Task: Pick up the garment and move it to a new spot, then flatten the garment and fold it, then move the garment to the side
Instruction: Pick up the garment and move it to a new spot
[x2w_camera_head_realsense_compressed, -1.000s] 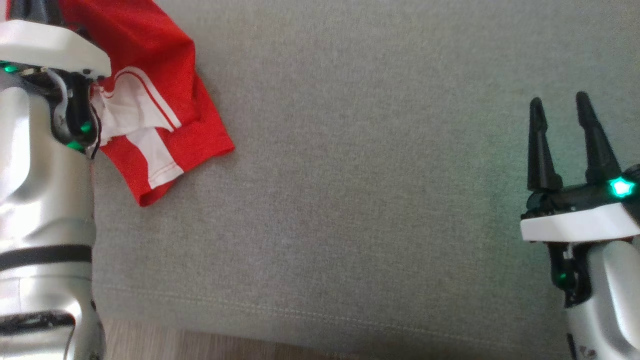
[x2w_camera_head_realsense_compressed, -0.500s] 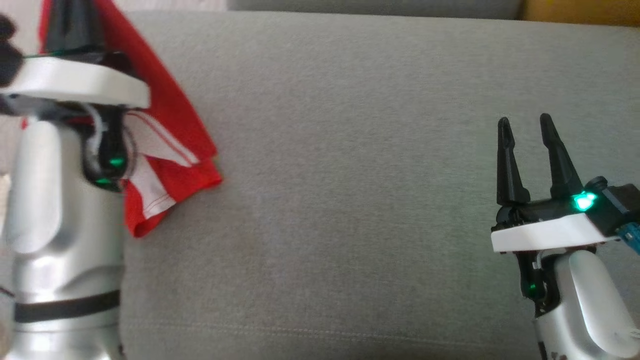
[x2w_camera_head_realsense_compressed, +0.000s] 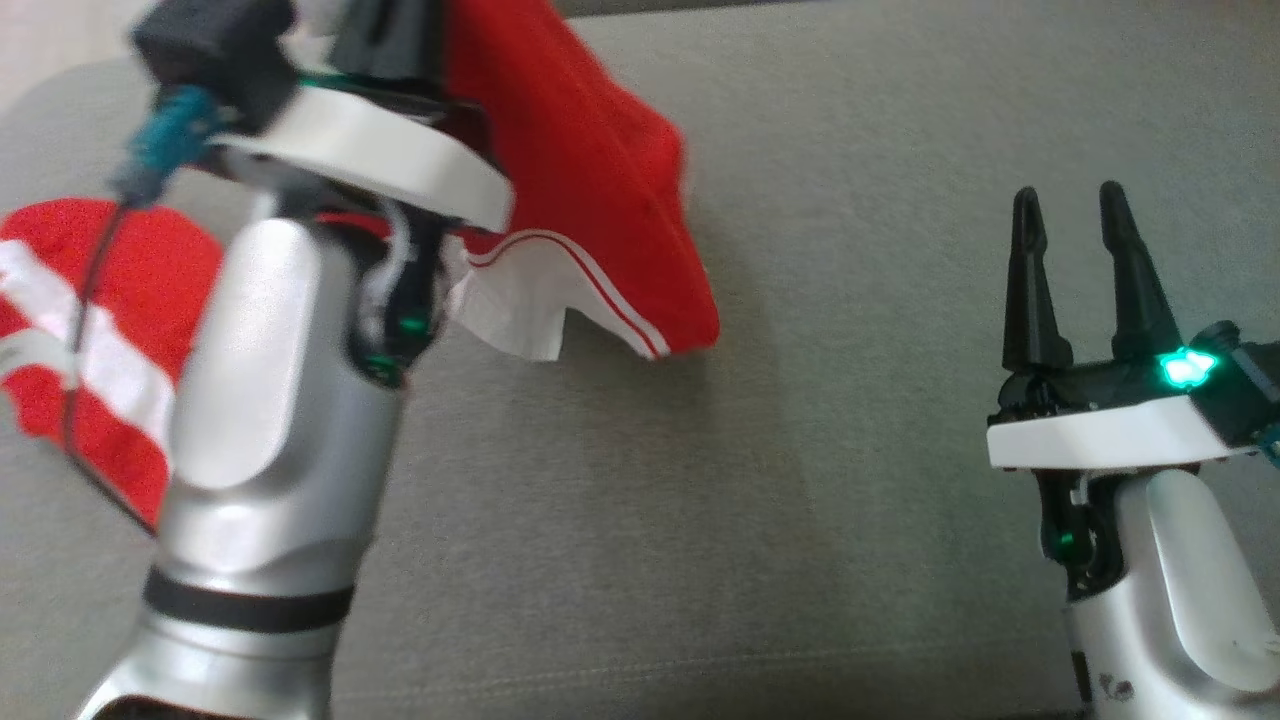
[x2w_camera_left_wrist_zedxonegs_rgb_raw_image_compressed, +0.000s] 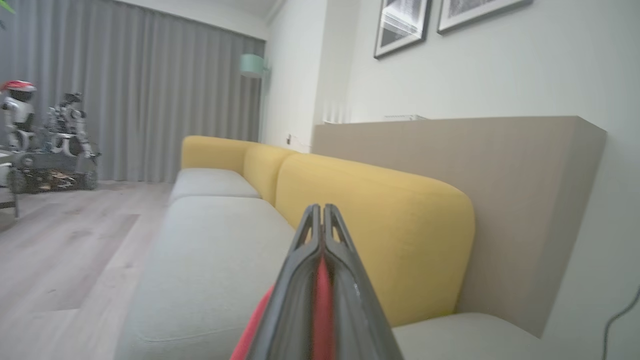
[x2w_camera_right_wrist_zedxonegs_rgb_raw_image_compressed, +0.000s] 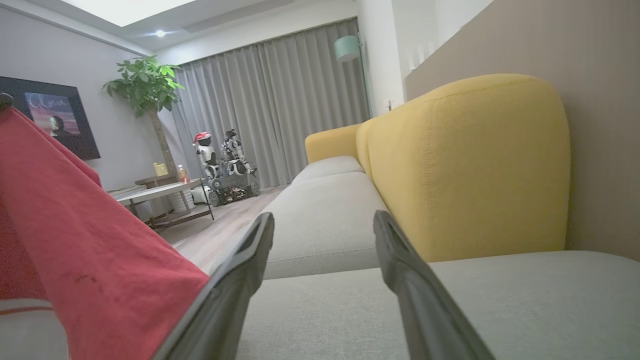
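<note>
Red garment pinched, left claw aloft

You're getting open grey seat cushion across the centre and lower middle of the head view. The red garment is hanging at upper left and blocking that side, with the left forearm sitting in front of it at lower left. The yellow backrest is walling off the right of the right wrist view.
</note>
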